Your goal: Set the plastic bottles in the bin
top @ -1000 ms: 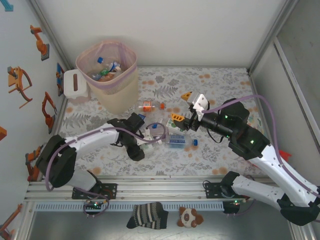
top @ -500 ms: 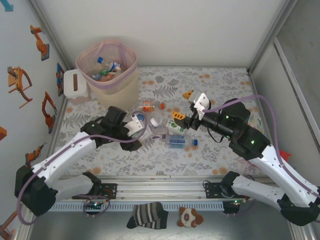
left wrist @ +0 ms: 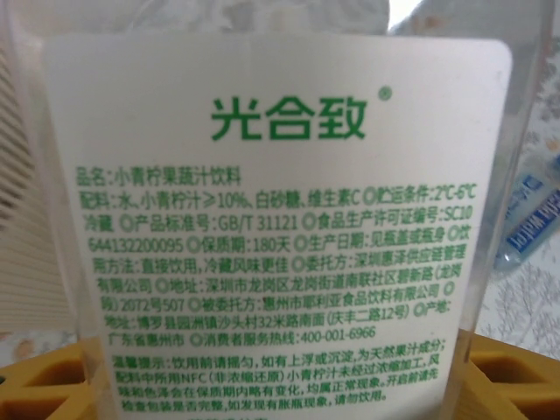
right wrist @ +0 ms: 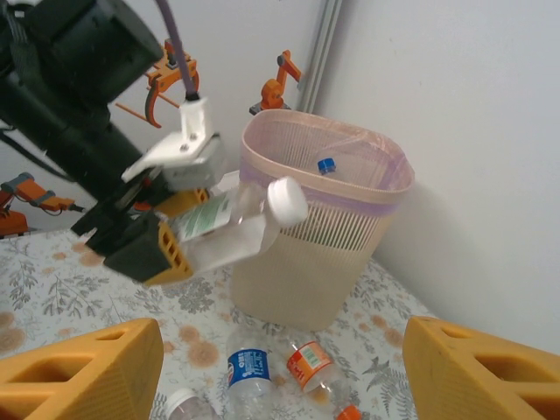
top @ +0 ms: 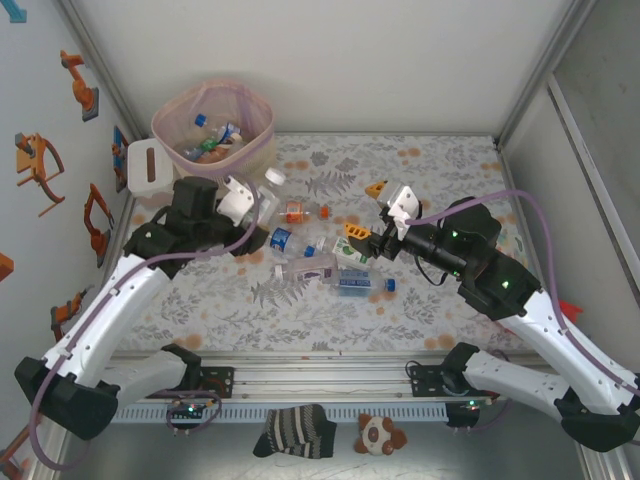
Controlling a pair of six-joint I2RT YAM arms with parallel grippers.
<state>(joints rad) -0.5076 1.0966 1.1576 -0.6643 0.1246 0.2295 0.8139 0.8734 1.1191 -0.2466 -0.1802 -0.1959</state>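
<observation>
You see a small white box with a brown mark (top: pixel 147 165) at the floral table's (top: pixel 440 160) far-left corner, and a striped knitted sock (top: pixel 295 430) past its near edge.

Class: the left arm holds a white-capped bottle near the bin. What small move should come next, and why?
Probably move the white-capped bottle over the bin before releasing: the left fingers clamp it beside the rim, short of the opening.

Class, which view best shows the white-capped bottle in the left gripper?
Right wrist: the bottle shows its body, cap and label, near the bin. Left wrist has its label close up; the top view shows it small.
</observation>
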